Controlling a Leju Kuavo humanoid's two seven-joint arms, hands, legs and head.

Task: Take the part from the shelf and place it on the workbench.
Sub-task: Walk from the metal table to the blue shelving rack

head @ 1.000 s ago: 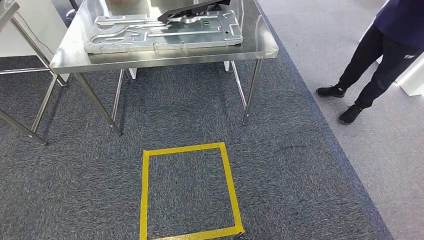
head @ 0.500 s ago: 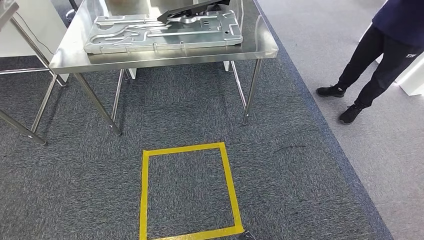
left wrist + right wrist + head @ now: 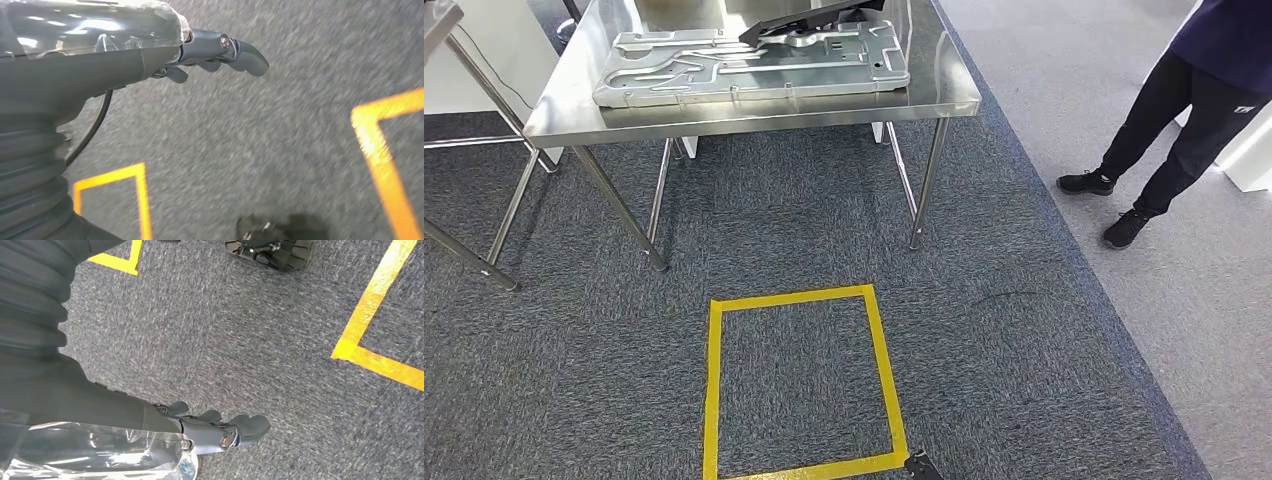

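A large pressed silver metal part [image 3: 754, 62] lies flat on the steel workbench [image 3: 754, 118] at the far side of the carpet. A black angled object [image 3: 809, 20] rests across the part's far edge. My left hand [image 3: 210, 52] hangs over the grey carpet, its fingers stretched out with nothing in them. My right hand [image 3: 215, 430] also hangs over the carpet and holds nothing, its fingers loosely extended.
A yellow tape square [image 3: 714, 390] marks the carpet in front of me, short of the workbench. A person in dark trousers [image 3: 1184, 110] stands at the right on the lighter floor. Legs of another steel table [image 3: 484, 255] stand at the left.
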